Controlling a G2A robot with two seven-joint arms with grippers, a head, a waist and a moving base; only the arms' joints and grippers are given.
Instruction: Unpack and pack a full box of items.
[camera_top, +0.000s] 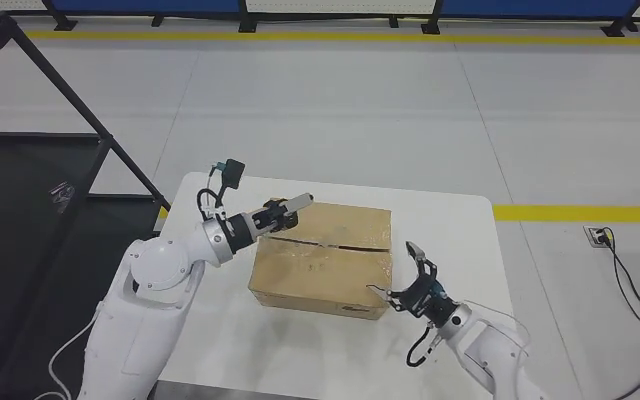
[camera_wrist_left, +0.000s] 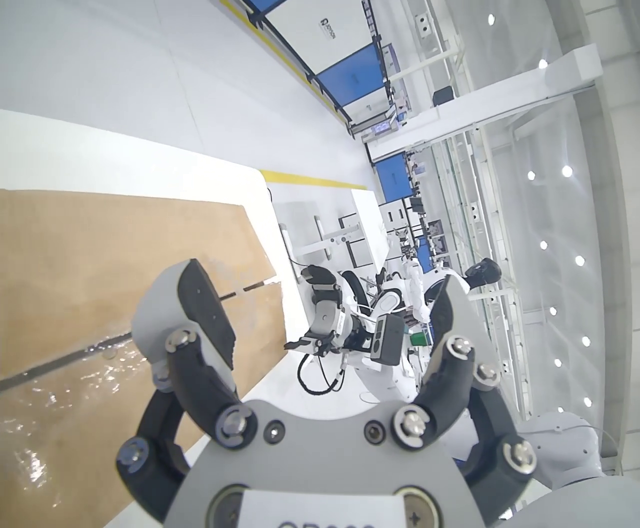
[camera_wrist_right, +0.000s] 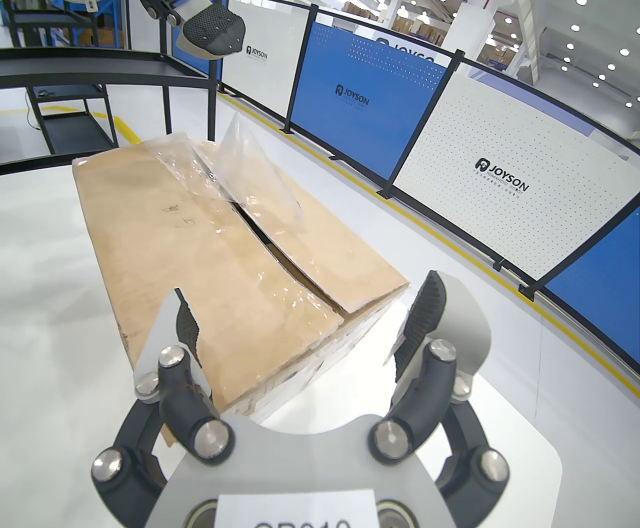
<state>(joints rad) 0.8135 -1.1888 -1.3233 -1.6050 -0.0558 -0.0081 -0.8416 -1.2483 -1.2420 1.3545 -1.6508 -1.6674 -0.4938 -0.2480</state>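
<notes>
On the white table (camera_top: 460, 225) in front of me sits the cardboard box (camera_top: 320, 262), roughly at the table's middle, lying lengthwise from my left to my right. Its top flaps are down, though the seam (camera_wrist_right: 280, 260) between them gapes a little along its length. Clear tape (camera_wrist_right: 260, 175) runs along that seam, and a loose piece of it stands up from the top near the end on my left side (it looks crinkled and half peeled).

My left gripper (camera_top: 300, 204) hangs over the far left corner of the box, well above the top, with its fingers spread wide and nothing between them. From its own wrist view, one dark pad (camera_wrist_left: 205, 305) sits over the taped seam while the other is out past the box's edge.

My right gripper (camera_wrist_right: 305, 300) is at the opposite end, low and near the front right corner of the box. Its jaws are also apart and empty. One finger lies right against the outline of that end face, but I cannot tell whether it touches the cardboard.

A black rack (camera_top: 60, 190) stands off the table on my left side.
</notes>
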